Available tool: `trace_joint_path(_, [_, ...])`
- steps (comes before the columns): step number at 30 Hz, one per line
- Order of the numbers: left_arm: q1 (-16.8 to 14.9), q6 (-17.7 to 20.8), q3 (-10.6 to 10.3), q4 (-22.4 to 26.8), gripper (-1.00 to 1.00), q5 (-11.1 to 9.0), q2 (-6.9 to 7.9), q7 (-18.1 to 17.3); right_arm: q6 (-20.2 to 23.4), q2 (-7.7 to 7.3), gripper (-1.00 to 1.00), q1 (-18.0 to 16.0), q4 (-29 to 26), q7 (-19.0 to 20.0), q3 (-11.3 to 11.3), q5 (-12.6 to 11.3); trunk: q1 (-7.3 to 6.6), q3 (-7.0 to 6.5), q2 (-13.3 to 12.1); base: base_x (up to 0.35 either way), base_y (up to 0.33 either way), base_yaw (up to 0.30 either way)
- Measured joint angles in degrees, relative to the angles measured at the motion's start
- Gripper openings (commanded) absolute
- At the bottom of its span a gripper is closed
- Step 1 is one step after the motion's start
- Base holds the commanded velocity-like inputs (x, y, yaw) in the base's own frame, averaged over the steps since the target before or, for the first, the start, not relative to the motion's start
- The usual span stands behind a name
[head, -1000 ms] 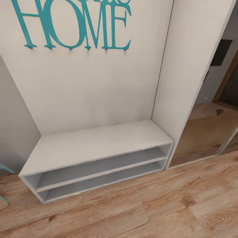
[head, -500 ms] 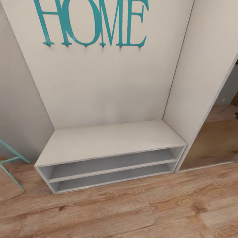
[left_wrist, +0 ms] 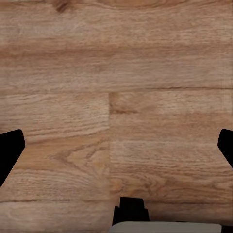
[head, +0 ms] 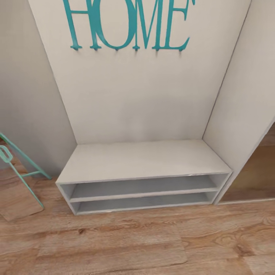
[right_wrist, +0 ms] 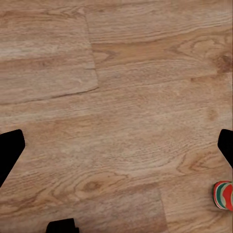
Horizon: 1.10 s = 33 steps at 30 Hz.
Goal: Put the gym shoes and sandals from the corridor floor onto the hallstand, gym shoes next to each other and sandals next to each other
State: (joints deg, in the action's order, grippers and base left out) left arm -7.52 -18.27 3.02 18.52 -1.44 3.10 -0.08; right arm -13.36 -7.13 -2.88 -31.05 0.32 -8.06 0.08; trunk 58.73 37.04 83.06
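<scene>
In the right wrist view a small red, white and green bit, seemingly the heel of a gym shoe [right_wrist: 224,195], pokes in at the frame's edge on the corridor floor [right_wrist: 121,121]. My right gripper [right_wrist: 116,145] hangs open above the planks, its dark fingertips [right_wrist: 9,150] far apart with nothing between them. My left gripper [left_wrist: 116,145] is open too, over bare wood-grain floor [left_wrist: 116,73]. The sandals are out of view, but the hallstand with its low open shelves is in view.
A low pale bench [head: 145,160] with two open shelves stands against a pale back panel bearing teal HOME letters [head: 130,26]; I see no upper shelves. A tall pale panel [head: 248,95] flanks it at the right. A teal metal frame [head: 21,170] leans at the left.
The whole head picture has shifted, so the camera turned left: the bench now sits further right in the picture and more of the teal frame has come into view.
</scene>
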Motion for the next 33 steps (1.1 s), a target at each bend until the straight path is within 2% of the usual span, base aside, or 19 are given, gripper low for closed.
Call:
trace_joint_path(8, [0.0,0.0,0.0,0.0,1.0,0.0,0.07,0.1,0.0,0.0,1.0,0.0,0.0,0.0,0.0,0.0,0.0,0.44,0.0,0.0,0.0,0.23])
trace_joint_path(17, [0.1,0.0,0.1,0.0,1.0,-3.0,0.22,0.0,0.0,0.0,1.0,0.0,0.0,0.0,0.0,0.0,0.0,0.92,0.0,0.0,0.0,0.232])
trace_joint_path(33, [0.1,-0.1,0.0,0.0,1.0,-3.1,-0.02,-0.1,-0.1,0.0,1.0,0.0,0.0,0.0,0.0,0.0,0.0,1.77,0.0,0.0,0.022,0.232])
